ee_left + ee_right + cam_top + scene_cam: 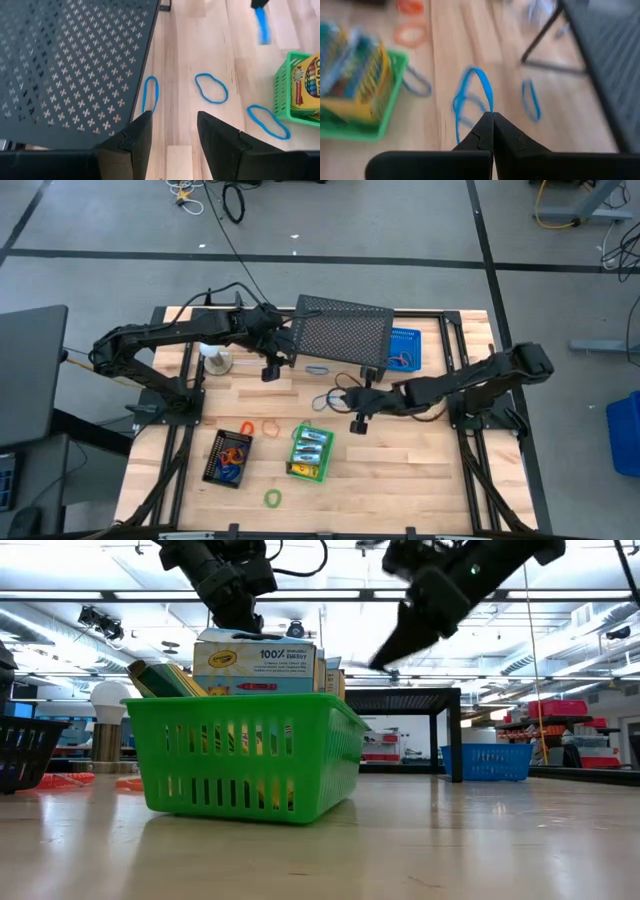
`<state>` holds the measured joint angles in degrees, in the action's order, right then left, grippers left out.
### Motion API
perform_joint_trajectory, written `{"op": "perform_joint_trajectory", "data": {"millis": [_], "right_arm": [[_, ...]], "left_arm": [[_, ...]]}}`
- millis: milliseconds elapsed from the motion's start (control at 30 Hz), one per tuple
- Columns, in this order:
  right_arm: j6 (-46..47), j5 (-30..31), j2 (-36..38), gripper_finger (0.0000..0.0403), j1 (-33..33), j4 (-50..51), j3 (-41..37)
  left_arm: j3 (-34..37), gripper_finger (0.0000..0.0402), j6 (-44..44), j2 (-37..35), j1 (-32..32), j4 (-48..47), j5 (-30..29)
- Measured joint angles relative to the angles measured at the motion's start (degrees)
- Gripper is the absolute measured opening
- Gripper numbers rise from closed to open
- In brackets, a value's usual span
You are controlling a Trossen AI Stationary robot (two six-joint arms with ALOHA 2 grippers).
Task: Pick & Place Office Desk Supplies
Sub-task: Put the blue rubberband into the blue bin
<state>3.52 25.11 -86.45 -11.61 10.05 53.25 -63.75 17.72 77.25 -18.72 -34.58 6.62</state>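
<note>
Wooden surface (400, 480) carrying, from left to right, a black basket (228, 457) of orange and blue loops, an orange loop (270, 427) beside it, a green loop (272, 498) nearer the front edge, and a green basket (310, 452) filled with crayon boxes (255, 666). Behind these stands a black perforated stand (343, 335), with a blue basket (404, 348) at its right. The left end effector (271, 370) hovers at the stand's front-left corner, fingers (131, 145) partly apart and holding nothing; one blue loop (150, 93) lies just ahead of them at the stand's edge, and two more lie farther along toward the green basket. The right end effector (492, 119) is pinched fully together on a blue loop (476, 92) that dangles clear of the surface, right of the green basket. To finish well, the right arm should probably carry its loop directly above the blue basket before parting its fingers, low enough that the light loop cannot bounce out.
</note>
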Motion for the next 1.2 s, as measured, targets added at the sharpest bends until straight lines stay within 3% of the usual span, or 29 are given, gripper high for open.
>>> {"op": "perform_joint_trajectory", "data": {"millis": [233,467,933,1200], "right_arm": [[-10.25,-0.42,7.40,0.0000,1.25,-19.05,-8.29],[-15.14,-5.84,15.42,0.0000,6.84,-31.29,-17.12],[-17.57,-7.28,26.29,0.0000,18.67,-31.87,-25.71],[-17.30,1.62,28.45,0.0000,24.53,-26.61,-26.64]], "left_arm": [[0.00,0.0166,0.98,-0.02,0.00,4.66,5.97],[0.00,0.0166,1.00,-0.02,0.02,11.18,9.53],[0.00,0.0166,2.83,0.54,2.01,24.33,16.56],[0.00,0.0166,5.57,1.84,2.23,26.84,16.33]]}}
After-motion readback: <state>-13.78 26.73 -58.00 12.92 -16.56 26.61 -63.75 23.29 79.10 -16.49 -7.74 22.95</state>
